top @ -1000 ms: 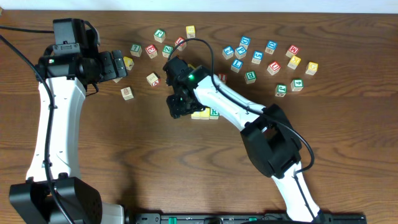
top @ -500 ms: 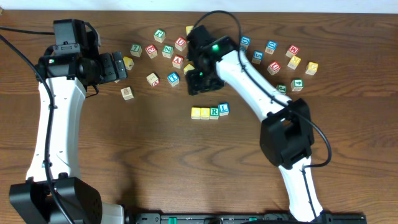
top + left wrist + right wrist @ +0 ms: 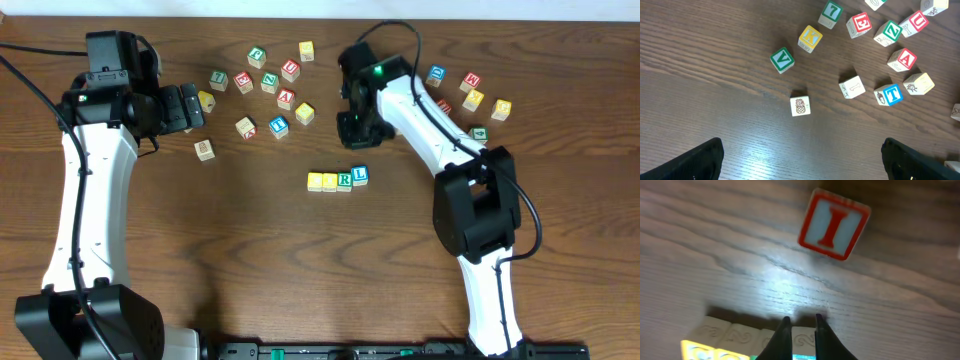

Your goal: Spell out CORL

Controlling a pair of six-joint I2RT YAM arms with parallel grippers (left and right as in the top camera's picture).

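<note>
Four cubes stand side by side mid-table: two yellow cubes [image 3: 316,181] [image 3: 330,181], the green R cube [image 3: 345,179] and the blue L cube [image 3: 360,175]. In the right wrist view their carved back faces [image 3: 720,335] run along the bottom edge. My right gripper [image 3: 352,130] [image 3: 801,322] hovers behind the row, shut with nothing between its fingers. My left gripper [image 3: 190,108] [image 3: 802,165] stays open at the far left, holding nothing, with its fingertips [image 3: 705,160] at the frame's lower corners.
Loose letter cubes lie scattered at the back: a cluster [image 3: 270,80] left of the right arm and another [image 3: 470,95] to its right. A red I cube [image 3: 834,224] sits just beyond the right fingers. Under the left wrist are a green V cube [image 3: 781,59], a pineapple cube [image 3: 800,105] and a blue T cube [image 3: 889,94].
My right gripper has drawn back from the row toward the back right and closed its jaws. The row now shows whole, with the L cube at its right end. The left arm is still.
</note>
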